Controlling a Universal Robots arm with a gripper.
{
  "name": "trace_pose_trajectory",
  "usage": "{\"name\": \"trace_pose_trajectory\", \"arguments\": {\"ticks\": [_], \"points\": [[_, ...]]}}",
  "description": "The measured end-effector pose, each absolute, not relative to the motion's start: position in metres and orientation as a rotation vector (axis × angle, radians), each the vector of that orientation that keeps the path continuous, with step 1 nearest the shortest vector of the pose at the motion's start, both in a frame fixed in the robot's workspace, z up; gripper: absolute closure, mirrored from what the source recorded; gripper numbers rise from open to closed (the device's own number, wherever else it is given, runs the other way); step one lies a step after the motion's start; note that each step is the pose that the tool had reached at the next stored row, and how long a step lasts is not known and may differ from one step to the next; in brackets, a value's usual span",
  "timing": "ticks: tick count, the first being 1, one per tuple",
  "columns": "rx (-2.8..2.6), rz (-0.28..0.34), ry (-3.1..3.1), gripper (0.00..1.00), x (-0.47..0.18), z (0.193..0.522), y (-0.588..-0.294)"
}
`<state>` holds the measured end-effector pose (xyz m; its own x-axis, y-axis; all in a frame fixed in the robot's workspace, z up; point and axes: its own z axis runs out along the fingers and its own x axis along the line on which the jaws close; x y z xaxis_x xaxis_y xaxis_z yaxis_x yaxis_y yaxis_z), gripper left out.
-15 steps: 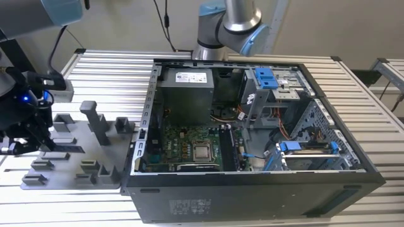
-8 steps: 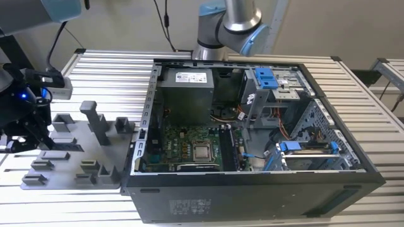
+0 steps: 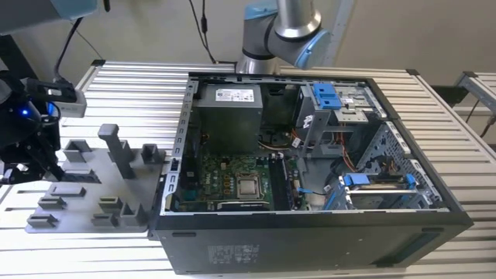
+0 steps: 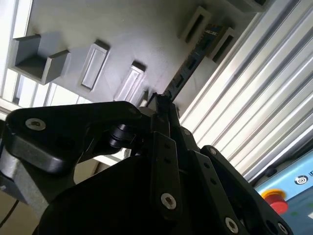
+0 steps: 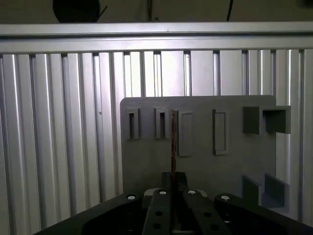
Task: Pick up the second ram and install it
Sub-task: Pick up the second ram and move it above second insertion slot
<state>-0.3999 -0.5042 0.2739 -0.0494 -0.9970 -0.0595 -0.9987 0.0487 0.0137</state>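
one gripper (image 5: 173,180), fingers narrow on one ram stick (image 5: 173,142), above one grey tray (image 5: 146,161); slatted table (image 5: 58,147) open beyond the tray's edges.

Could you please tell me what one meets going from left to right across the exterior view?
Gripper (clamping the RAM stick in the first wrist view) → grey holder tray → open computer case.

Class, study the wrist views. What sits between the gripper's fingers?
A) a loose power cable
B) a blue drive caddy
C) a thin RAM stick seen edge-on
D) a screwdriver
C: in the first wrist view the gripper is closed on a thin ram stick, which runs out from its fingertips over the grey holder tray.
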Motion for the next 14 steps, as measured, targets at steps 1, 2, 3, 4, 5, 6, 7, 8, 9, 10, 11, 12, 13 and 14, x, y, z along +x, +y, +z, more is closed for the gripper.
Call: {"name": "trace_pose_trajectory", "arguments": {"ticks": [1,2,3,4,5,6,7,8,9,10,11,12,13,14], "points": [[-2.142,0.079,2.250,0.85,-0.400,0.275,-0.504],[-2.142,0.079,2.250,0.85,-0.400,0.276,-0.504],[-2.142,0.079,2.250,0.85,-0.400,0.277,-0.504],[-2.142,0.079,2.250,0.85,-0.400,0.278,-0.504],[-2.142,0.079,2.250,0.85,-0.400,0.280,-0.504],[-2.142,0.079,2.250,0.85,-0.400,0.281,-0.504],[-2.142,0.079,2.250,0.85,-0.400,0.282,-0.504],[-2.142,0.079,2.250,0.85,-0.400,0.283,-0.504],[-2.142,0.079,2.250,0.85,-0.400,0.284,-0.504],[-2.142,0.079,2.250,0.85,-0.400,0.285,-0.504],[-2.142,0.079,2.250,0.85,-0.400,0.286,-0.504],[-2.142,0.079,2.250,0.85,-0.400,0.287,-0.504],[-2.142,0.079,2.250,0.85,-0.400,0.288,-0.504],[-2.142,0.079,2.250,0.85,-0.400,0.289,-0.504]]}}
